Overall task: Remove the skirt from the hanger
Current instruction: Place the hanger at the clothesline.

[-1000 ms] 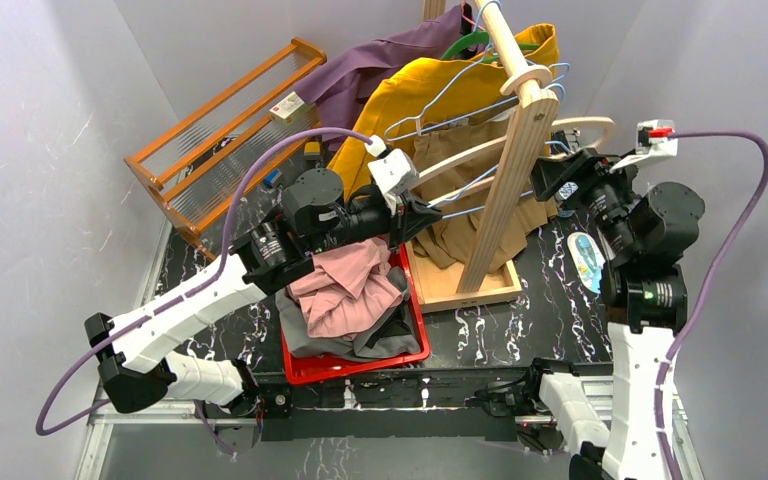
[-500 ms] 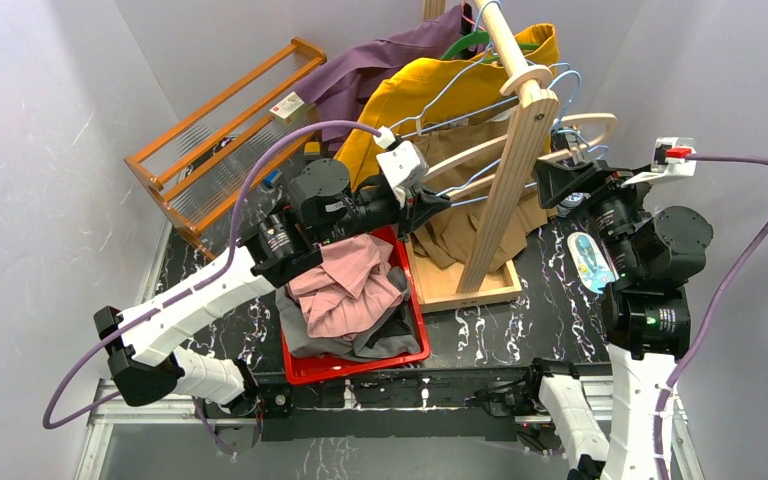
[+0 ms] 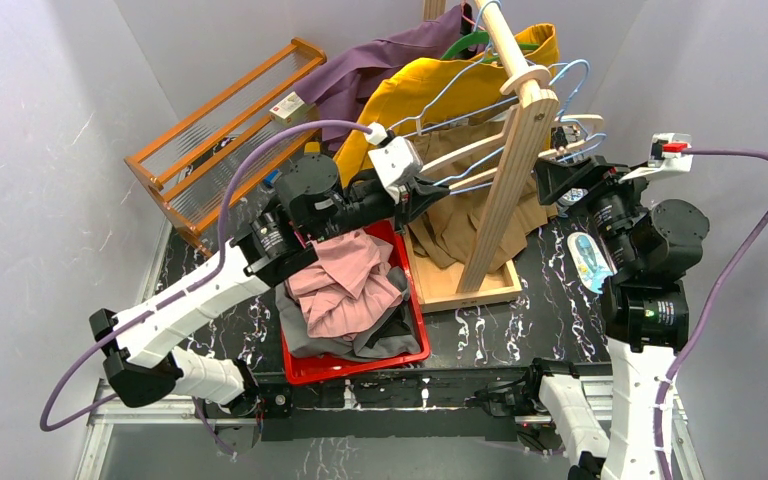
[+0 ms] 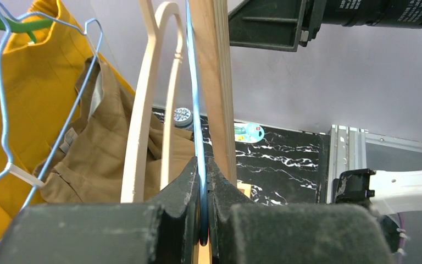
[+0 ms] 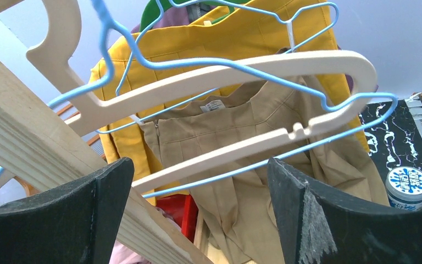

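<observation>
The tan skirt [image 3: 457, 228] hangs from the hangers on the wooden stand [image 3: 508, 175], its hem bunched on the stand's base. A cream wooden hanger [image 3: 475, 150] and a blue wire hanger [image 3: 480, 182] cross in front of it. My left gripper [image 3: 428, 190] is shut on the blue hanger's left end, a little left of the stand's post [image 4: 213, 82]; the skirt [image 4: 96, 146] lies to its left. My right gripper [image 5: 198, 170] stands wide open just short of both hangers' right ends [image 5: 329, 82], holding nothing, with the skirt [image 5: 253, 143] behind.
A yellow garment [image 3: 415, 95] and a purple one [image 3: 380, 55] hang behind the skirt. A red bin [image 3: 305, 368] with pink and grey clothes sits left of the stand. An orange wooden rack [image 3: 210, 140] leans at back left. A small jar [image 5: 408, 186] and a packet [image 3: 587, 260] lie at right.
My left gripper has moved up and back with the blue wire pinched in it, and the hangers have shifted with it. The right wrist has drifted slightly right and its jaws have spread.
</observation>
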